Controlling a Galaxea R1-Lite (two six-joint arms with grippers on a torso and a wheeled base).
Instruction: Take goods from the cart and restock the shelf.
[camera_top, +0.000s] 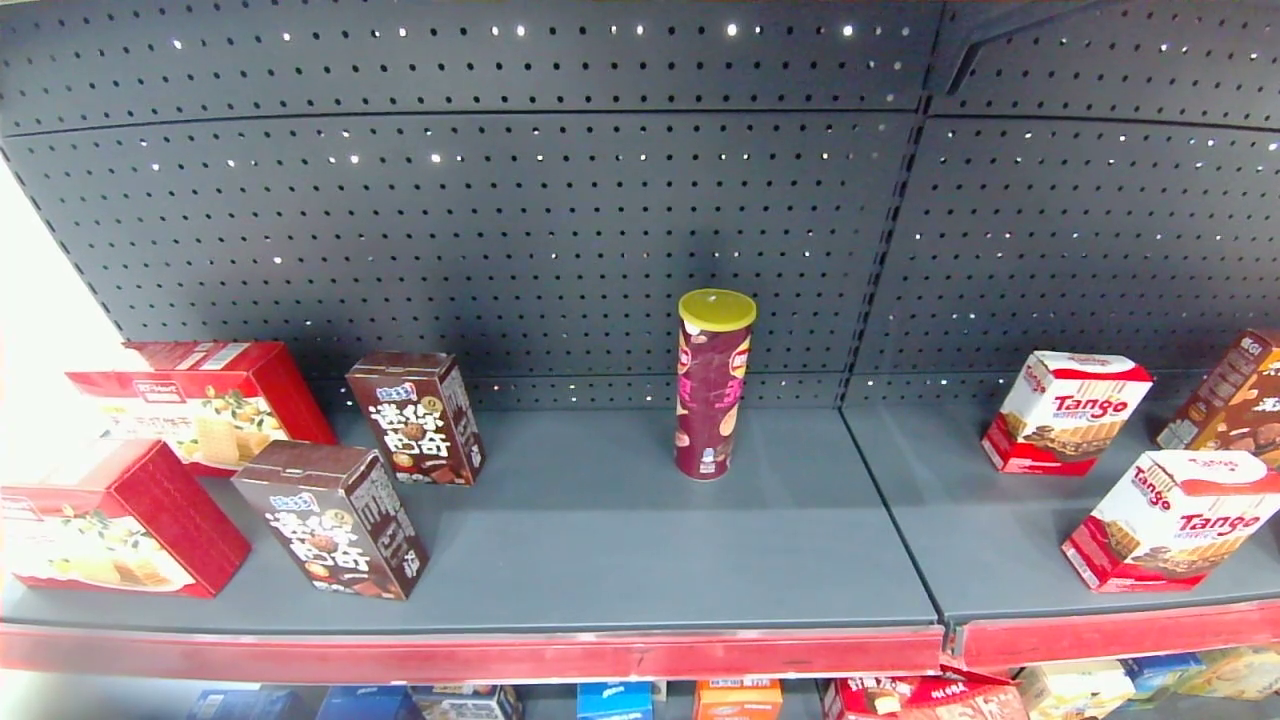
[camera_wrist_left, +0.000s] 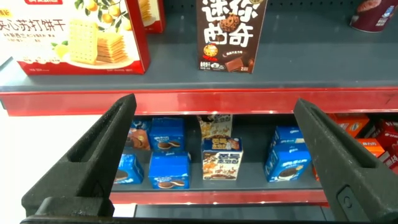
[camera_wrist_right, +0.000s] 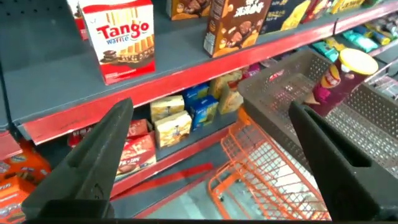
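- Head view: a purple chip can (camera_top: 713, 390) stands upright in the middle of the shelf (camera_top: 620, 540). It is well apart from the brown boxes (camera_top: 415, 415) on the robot's left and the wafer boxes (camera_top: 1065, 410) on its right. With so much bare shelf around it, we judge restocking barely begun.
- Left wrist view: this angle adds the left gripper (camera_wrist_left: 214, 106), its fingers wide open and empty, facing the shelf's red lip. Blue biscuit boxes (camera_wrist_left: 168, 171) line the tier below.
- Right wrist view: here we gain the source of the goods. The right gripper (camera_wrist_right: 210, 109) is spread wide and holds nothing above the cart (camera_wrist_right: 280, 99), where a second can (camera_wrist_right: 329, 84) waits to be taken.
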